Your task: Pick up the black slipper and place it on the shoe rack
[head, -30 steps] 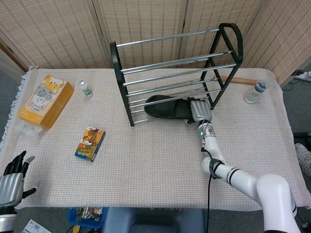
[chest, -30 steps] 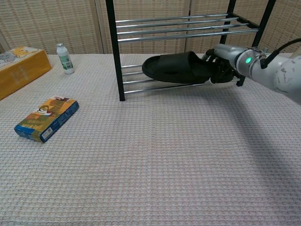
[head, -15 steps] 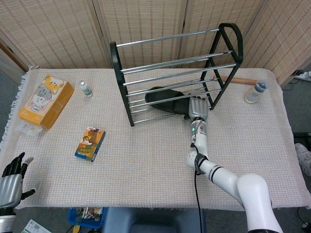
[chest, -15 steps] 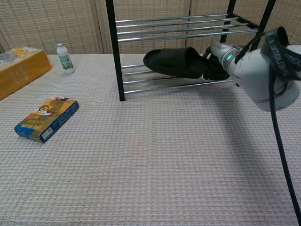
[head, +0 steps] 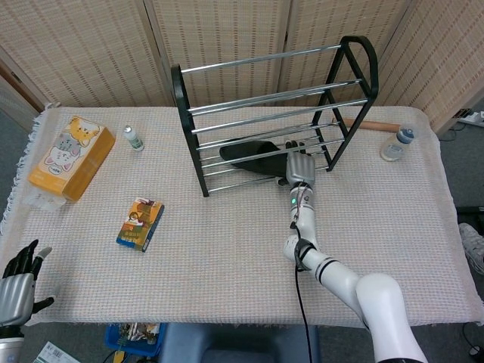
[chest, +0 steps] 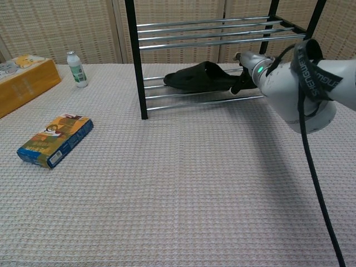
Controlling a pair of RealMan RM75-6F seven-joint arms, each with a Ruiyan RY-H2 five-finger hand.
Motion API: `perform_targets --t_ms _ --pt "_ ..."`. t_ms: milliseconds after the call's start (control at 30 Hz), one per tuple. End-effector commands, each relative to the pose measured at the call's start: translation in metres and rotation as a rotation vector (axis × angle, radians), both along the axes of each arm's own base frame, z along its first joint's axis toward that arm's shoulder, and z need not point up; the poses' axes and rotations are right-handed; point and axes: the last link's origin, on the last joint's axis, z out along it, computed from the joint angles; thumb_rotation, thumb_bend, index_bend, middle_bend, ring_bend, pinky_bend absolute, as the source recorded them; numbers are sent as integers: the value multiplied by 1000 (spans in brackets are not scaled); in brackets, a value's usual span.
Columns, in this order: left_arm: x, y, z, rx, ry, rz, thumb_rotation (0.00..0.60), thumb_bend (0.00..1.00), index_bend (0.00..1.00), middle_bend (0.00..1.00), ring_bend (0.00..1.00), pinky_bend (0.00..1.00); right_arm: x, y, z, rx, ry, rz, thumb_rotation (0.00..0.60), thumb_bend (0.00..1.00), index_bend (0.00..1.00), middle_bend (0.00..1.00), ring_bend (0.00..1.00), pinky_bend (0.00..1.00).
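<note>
**Black slipper sitting on the bottom rails, my right hand at its heel**

So my right hand is reaching into the low tier of the shoe rack, fingers pointing in between the rails and lying against the back end of the black slipper. Honestly I can't tell whether I'm gripping it or just touching it: from the chest view my own forearm covers most of the hand, and from above I only see the back of it with dark fingertips poking past the rail.

The slipper itself lies on the lower chrome rails, toe pointing toward the rack's left upright, roughly level, inside the frame rather than out on the table.

My left hand is way off at the near left corner of the table, fingers apart, nothing in it.

Other stuff around: a small colourful box lying flat on the cloth to the left of the rack, an orange tissue box further left, a little white bottle near it, and on the far right a clear bottle with a blue cap just beside a wooden stick.
</note>
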Motion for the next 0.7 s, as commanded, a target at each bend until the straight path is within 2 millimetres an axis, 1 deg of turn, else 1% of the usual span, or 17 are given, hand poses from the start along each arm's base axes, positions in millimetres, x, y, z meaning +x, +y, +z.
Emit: perform_targets --t_ms 33,133,333,500,533,567,600,667,700 --pt "0 0 0 -1 1 0 600 323 163 0 0 151 0 1 -2 29 -21 14 600 415 0 40 40 186" --pt "0 0 0 1 1 -2 600 323 163 0 0 151 0 2 -1 46 -35 34 600 401 0 30 26 162" --pt "0 0 -1 -1 -5 -1 600 323 163 0 0 151 -9 10 2 107 -41 65 600 381 0 20 16 146" --pt "0 0 -2 -2 -4 -5 600 323 163 0 0 151 -15 15 8 162 -41 89 600 379 0 14 14 92" --pt "1 1 -2 -1 -4 -7 600 323 163 0 0 151 -16 17 9 173 -42 97 600 362 0 11 14 84" --pt "1 1 -1 -1 -4 -9 600 323 163 0 0 151 -16 18 9 177 -43 101 600 270 0 7 11 68" --pt "1 1 -1 0 -5 -11 600 323 163 0 0 151 -16 19 10 182 -44 105 600 157 0 4 9 57" --pt "2 1 -1 2 -5 -13 600 323 163 0 0 151 -15 20 10 192 -46 117 600 12 0 3 5 44" --pt "2 1 -1 3 -4 -13 600 323 163 0 0 151 -14 21 11 193 -43 125 600 0 0 3 5 43"
